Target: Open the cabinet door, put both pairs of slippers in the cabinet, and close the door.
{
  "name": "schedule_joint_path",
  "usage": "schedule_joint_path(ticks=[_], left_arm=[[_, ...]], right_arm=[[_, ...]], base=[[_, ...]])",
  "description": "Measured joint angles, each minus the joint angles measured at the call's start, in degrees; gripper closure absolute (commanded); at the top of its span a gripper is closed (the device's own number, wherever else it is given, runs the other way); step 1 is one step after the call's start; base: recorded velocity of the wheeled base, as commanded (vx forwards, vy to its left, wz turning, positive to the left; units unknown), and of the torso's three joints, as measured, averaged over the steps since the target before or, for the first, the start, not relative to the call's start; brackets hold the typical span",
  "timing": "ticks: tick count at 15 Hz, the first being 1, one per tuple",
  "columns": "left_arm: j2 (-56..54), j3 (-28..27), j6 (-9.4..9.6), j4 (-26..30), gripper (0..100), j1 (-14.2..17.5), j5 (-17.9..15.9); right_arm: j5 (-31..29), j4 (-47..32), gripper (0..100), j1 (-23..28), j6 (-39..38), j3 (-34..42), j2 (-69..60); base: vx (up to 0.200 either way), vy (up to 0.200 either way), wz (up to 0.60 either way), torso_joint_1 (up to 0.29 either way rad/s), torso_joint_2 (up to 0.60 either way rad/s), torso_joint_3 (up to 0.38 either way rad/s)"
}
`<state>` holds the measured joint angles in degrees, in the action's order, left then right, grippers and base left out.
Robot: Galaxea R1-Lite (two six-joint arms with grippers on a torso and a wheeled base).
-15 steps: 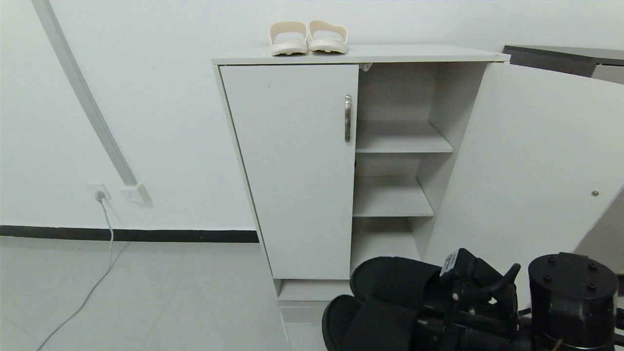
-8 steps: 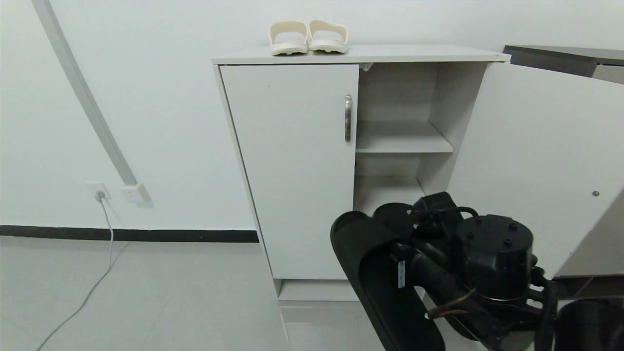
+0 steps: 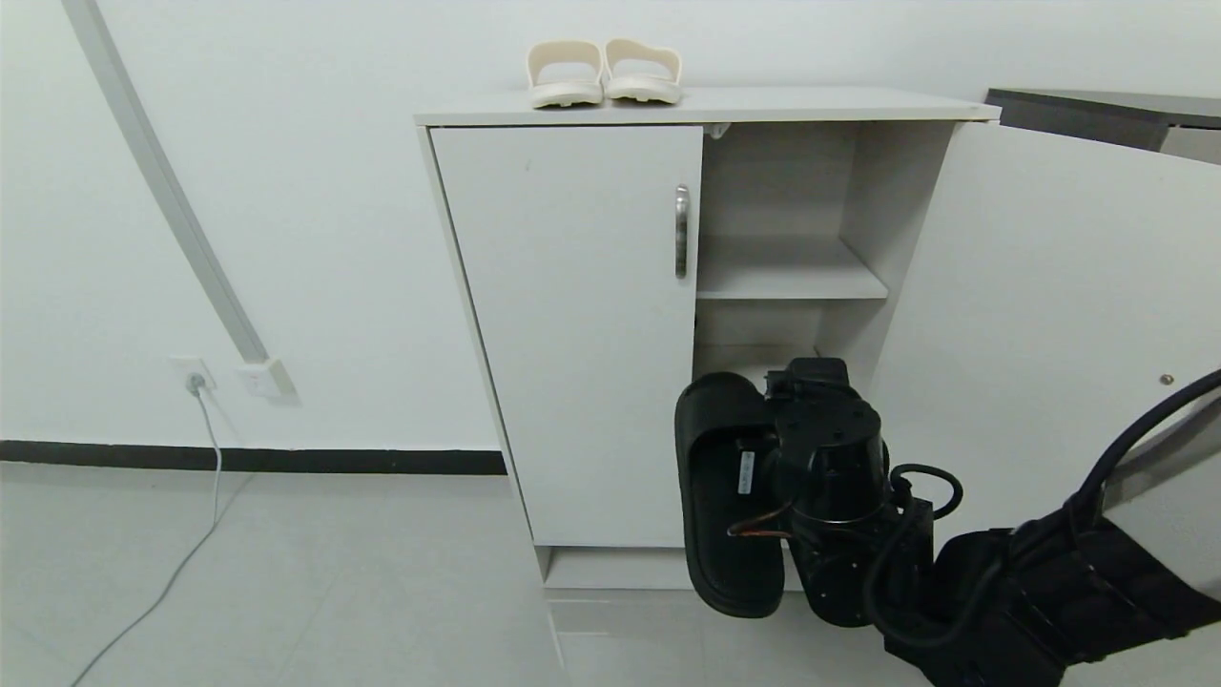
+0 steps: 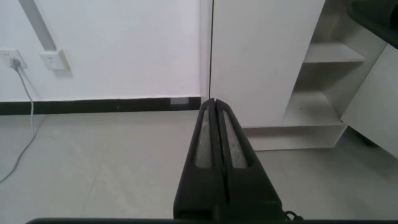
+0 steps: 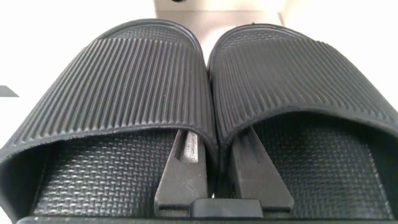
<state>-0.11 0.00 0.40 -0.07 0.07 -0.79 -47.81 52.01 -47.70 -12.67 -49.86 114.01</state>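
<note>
A white cabinet [image 3: 563, 334] stands against the wall, its left door shut and its right door [image 3: 1040, 315] swung wide open, showing bare shelves [image 3: 782, 272]. A cream pair of slippers [image 3: 603, 72] rests on the cabinet top. The black pair of slippers [image 3: 720, 487] is held about level, soles down, toes toward the cabinet, just in front of the open compartment at the lower shelves. My right gripper [image 5: 214, 146] is shut on the two touching inner walls of the black slippers [image 5: 205, 81], one finger inside each. My left gripper [image 4: 214, 106] is shut with nothing in it, low over the floor left of the cabinet [image 4: 267, 56].
A wall socket [image 3: 196, 380] with a grey cable [image 3: 181, 553] trailing over the floor lies to the left, beside a slanted grey conduit [image 3: 162, 181]. A dark desk [image 3: 1097, 110] stands behind the open door. Open tiled floor [image 3: 286, 582] spreads to the left.
My right arm has pushed forward, carrying the black slippers from the bottom edge to the open compartment and turning their toes toward it.
</note>
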Motion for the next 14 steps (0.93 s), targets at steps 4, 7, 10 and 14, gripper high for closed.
schedule_joint_path(ticks=[4, 7, 10, 14], left_arm=[[0.0, 0.0, 0.04, 0.0, 100, 0.1, 0.0], [0.0, 0.0, 0.04, -0.1, 100, 0.0, 0.0], [0.0, 0.0, -0.07, 0.0, 100, 0.0, 0.0], [0.0, 0.0, -0.07, 0.0, 100, 0.0, 0.0]], right_arm=[[0.0, 0.0, 100, 1.1, 0.0, -0.2, 1.3], [0.0, 0.1, 100, 1.4, 0.0, -0.1, 2.2], [0.0, 0.2, 100, 1.5, 0.1, 0.1, 2.7], [1.8, 0.3, 100, 1.6, 0.1, -0.2, 4.0]], base=[[0.0, -0.2, 0.0, 0.004, 0.0, 0.002], [0.0, -0.133, 0.0, 0.003, 0.0, 0.0], [0.0, 0.0, 0.0, 0.0, 0.0, 0.0], [0.0, 0.0, 0.0, 0.0, 0.0, 0.0]])
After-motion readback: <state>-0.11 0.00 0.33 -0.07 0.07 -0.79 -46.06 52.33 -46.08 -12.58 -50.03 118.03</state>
